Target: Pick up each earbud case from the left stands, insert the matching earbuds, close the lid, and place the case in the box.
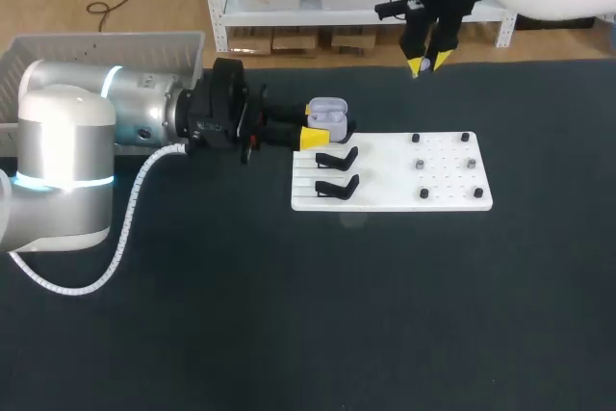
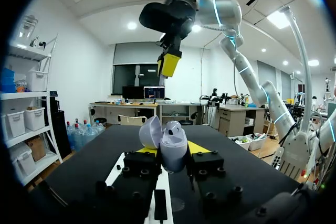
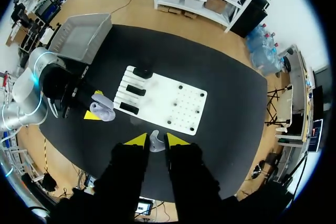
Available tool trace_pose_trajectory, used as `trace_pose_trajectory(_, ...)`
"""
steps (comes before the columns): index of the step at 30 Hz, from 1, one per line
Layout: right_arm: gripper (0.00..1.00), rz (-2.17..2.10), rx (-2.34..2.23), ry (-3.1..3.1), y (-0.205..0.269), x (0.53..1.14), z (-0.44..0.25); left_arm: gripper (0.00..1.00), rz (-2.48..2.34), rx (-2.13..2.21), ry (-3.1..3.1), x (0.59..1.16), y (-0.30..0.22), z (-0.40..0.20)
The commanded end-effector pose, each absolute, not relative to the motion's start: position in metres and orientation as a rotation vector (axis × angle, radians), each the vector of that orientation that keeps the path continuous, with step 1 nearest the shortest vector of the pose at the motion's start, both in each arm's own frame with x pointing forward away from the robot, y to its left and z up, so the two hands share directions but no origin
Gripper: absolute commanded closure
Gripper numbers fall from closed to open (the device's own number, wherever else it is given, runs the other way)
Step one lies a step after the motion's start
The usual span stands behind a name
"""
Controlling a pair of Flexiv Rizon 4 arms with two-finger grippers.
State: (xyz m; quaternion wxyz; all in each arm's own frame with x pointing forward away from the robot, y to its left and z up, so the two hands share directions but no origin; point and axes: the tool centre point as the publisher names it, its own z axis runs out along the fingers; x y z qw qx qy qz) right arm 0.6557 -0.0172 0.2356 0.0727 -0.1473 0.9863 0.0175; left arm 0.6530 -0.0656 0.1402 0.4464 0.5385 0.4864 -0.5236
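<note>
The black table (image 1: pixel 289 334) is carrying a grey box (image 1: pixel 106 45) at its 10 o'clock corner and a white board (image 1: pixel 385 194) just right of centre. The left gripper (image 2: pixel 170 149) is pinching the open earbud case (image 1: pixel 327 115) at the board's 10 o'clock corner, near two black stands (image 1: pixel 337 158). The right gripper (image 1: pixel 428 64) is hovering at the board's 12 o'clock, its jaws pinching a small pale earbud (image 3: pixel 154 142).

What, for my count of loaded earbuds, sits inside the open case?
One earbud shows in the case, held lid-open by the left gripper. The second slot is empty, as its earbud is in the right gripper.
</note>
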Motion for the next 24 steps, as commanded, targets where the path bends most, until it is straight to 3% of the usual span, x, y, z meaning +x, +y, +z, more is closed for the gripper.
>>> trace_pose_trajectory(1,1.0,0.051,-0.441,2.963,-0.017,0.656,0.235,1.0,-1.298,1.336,1.204,0.654,-0.066,0.14)
trace_pose_trajectory(24,1.0,0.007,-0.466,2.936,0.046,0.63,0.258,1.0,-1.298,1.336,1.204,0.654,-0.066,0.14)
